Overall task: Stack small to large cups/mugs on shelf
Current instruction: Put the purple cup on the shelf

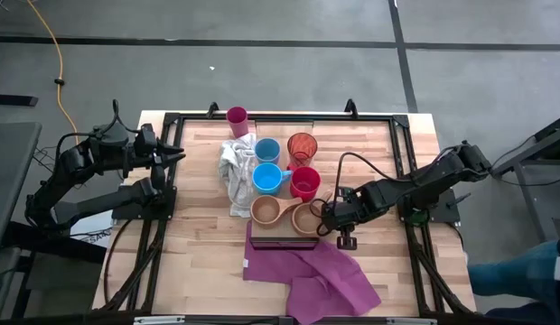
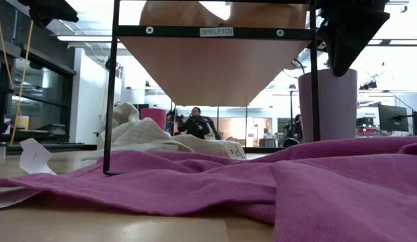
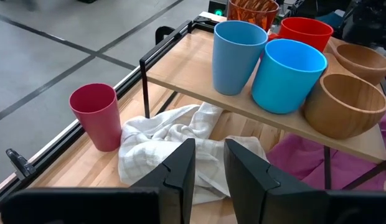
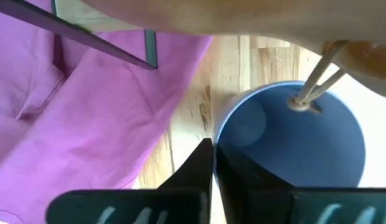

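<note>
The light-wood shelf [image 3: 193,84] carries two blue cups [image 3: 238,55], [image 3: 287,73], a red mug [image 3: 305,31], an orange-red translucent tumbler [image 3: 250,9] and two tan wooden cups [image 3: 343,104]. The magenta tumbler [image 3: 97,115] stands on the table at the shelf's far left. The lavender tumbler [image 2: 336,104] stands upright by the shelf's near right leg, its base hidden behind the purple cloth. My right gripper [image 4: 212,163] is shut on it from above. My left gripper [image 3: 210,171] hangs open at the table's left, left of the white cloth. My right gripper pinches the lavender tumbler's rim [image 4: 219,134] between its two fingers, one finger inside the cup and one outside. The fingers [image 4: 196,165] come from above, pointing steeply down. The tumbler stands upright below them [image 2: 336,114]; its base is hidden by the purple cloth.
A crumpled white cloth [image 1: 233,171] lies on the table left of the shelf. A purple cloth [image 1: 312,275] spreads from under the shelf toward the near edge. A black frame [image 1: 167,181] borders the tabletop. A person [image 2: 194,124] sits in the room far behind.
</note>
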You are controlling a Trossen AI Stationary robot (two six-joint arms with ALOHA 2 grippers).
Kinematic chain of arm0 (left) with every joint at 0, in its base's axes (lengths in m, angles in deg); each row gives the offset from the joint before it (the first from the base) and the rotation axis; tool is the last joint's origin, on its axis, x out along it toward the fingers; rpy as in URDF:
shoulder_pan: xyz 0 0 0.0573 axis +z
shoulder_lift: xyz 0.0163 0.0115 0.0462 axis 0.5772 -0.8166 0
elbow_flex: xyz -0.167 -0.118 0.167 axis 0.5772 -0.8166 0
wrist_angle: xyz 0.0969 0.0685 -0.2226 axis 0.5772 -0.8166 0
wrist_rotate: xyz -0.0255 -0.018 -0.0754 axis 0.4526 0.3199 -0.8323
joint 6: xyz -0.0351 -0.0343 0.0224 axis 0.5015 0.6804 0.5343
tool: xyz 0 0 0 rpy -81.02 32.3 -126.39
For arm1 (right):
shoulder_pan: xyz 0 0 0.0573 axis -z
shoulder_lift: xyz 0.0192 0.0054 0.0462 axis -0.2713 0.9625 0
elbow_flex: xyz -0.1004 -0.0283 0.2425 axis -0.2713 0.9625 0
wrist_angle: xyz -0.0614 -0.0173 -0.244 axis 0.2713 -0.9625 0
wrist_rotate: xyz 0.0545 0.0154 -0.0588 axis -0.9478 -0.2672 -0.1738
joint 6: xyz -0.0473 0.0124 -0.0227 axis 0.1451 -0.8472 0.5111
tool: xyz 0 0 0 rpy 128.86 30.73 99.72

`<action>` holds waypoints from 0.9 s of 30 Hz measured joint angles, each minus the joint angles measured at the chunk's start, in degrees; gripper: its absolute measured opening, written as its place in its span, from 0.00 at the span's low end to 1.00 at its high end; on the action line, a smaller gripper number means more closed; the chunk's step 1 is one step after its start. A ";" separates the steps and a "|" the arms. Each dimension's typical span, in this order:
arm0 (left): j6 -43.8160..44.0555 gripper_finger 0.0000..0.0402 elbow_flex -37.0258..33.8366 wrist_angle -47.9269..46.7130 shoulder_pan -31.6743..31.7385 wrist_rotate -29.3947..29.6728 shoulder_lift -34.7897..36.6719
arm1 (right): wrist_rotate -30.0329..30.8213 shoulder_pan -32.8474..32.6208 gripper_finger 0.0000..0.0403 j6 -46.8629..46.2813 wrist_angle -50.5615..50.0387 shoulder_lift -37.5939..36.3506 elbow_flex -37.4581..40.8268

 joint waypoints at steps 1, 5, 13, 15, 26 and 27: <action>0.01 0.18 0.00 0.00 0.00 -0.04 0.00 | -0.06 0.00 0.01 -0.02 0.00 0.00 0.00; 0.02 0.18 0.00 0.00 0.00 -0.02 0.00 | -0.27 -0.15 0.01 -0.52 -0.04 -0.02 0.00; -0.01 0.18 0.00 0.00 0.00 -0.02 0.00 | -1.53 -2.26 0.00 -2.18 -1.06 -0.04 0.00; -0.04 0.18 0.00 0.00 0.00 -0.02 0.00 | -1.85 -2.63 0.00 -2.81 -1.11 -0.04 0.00; -0.02 0.18 0.00 0.00 0.00 -0.13 0.00 | -4.94 -4.69 0.00 -5.00 -1.33 -0.04 -0.02; -0.02 0.18 0.00 0.00 0.00 -0.19 0.00 | -5.19 -4.91 0.00 -5.32 -1.33 -0.04 -0.02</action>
